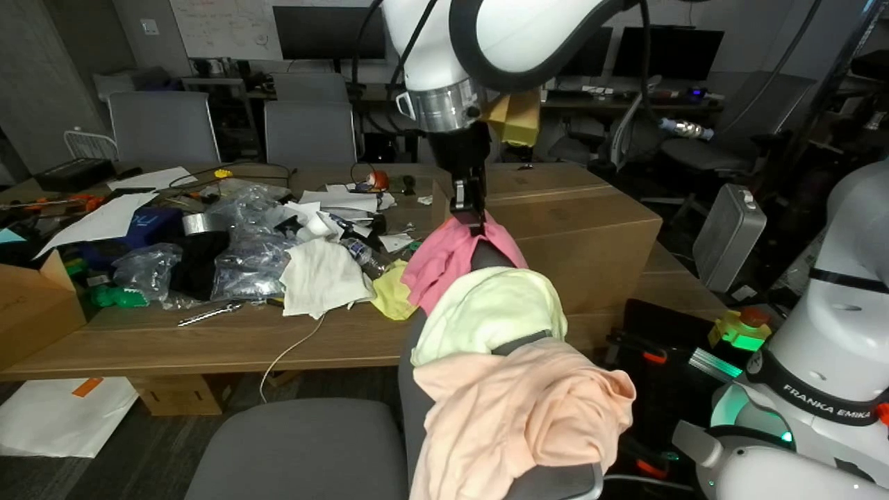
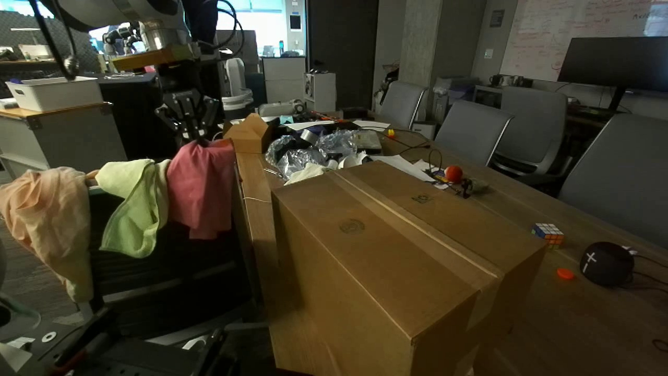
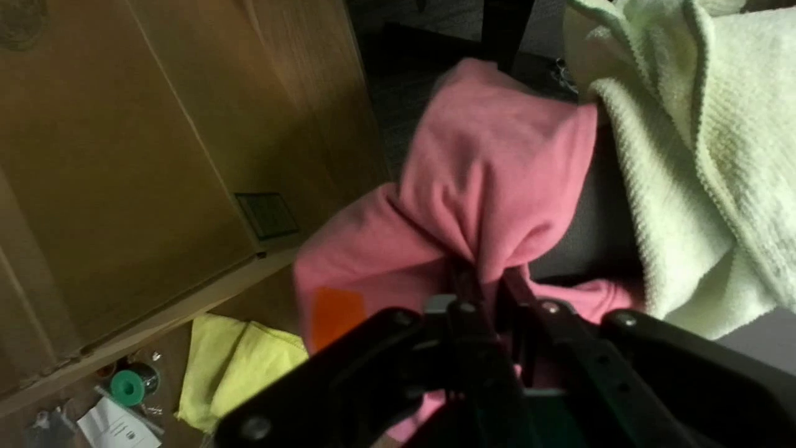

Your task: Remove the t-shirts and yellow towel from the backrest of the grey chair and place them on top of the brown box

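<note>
My gripper (image 1: 473,223) points down and is shut on a pinched fold of the pink t-shirt (image 1: 444,262), which drapes over the far end of the grey chair's backrest (image 1: 490,255). In the wrist view the pink cloth (image 3: 491,168) bunches between the fingertips (image 3: 492,283). The pale yellow towel (image 1: 489,305) hangs beside it over the backrest; it also shows in the wrist view (image 3: 696,162). The peach t-shirt (image 1: 514,410) lies over the near end; it also shows in an exterior view (image 2: 47,214). The closed brown box (image 2: 376,224) stands on the table beside the chair.
The wooden table (image 1: 333,347) holds plastic bags (image 1: 253,257), papers, a white cloth (image 1: 323,278) and a yellow cloth (image 1: 394,295). A Rubik's cube (image 2: 548,235) and a black speaker (image 2: 607,263) stand beside the brown box. The robot base (image 1: 819,375) is near the chair.
</note>
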Action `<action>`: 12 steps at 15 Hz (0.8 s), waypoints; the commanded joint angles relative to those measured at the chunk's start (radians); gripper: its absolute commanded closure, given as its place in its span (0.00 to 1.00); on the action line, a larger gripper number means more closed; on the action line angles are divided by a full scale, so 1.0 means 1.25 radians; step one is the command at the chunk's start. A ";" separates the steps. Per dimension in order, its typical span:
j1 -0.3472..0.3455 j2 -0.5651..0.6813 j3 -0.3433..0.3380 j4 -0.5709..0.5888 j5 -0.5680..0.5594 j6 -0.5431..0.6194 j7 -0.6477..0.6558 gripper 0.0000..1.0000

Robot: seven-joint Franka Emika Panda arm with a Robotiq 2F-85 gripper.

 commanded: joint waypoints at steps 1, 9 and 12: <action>-0.007 -0.075 -0.004 0.024 0.008 -0.032 0.022 0.95; -0.031 -0.150 -0.020 0.076 0.033 -0.032 0.057 0.95; -0.052 -0.171 -0.047 0.094 0.069 -0.032 0.061 0.95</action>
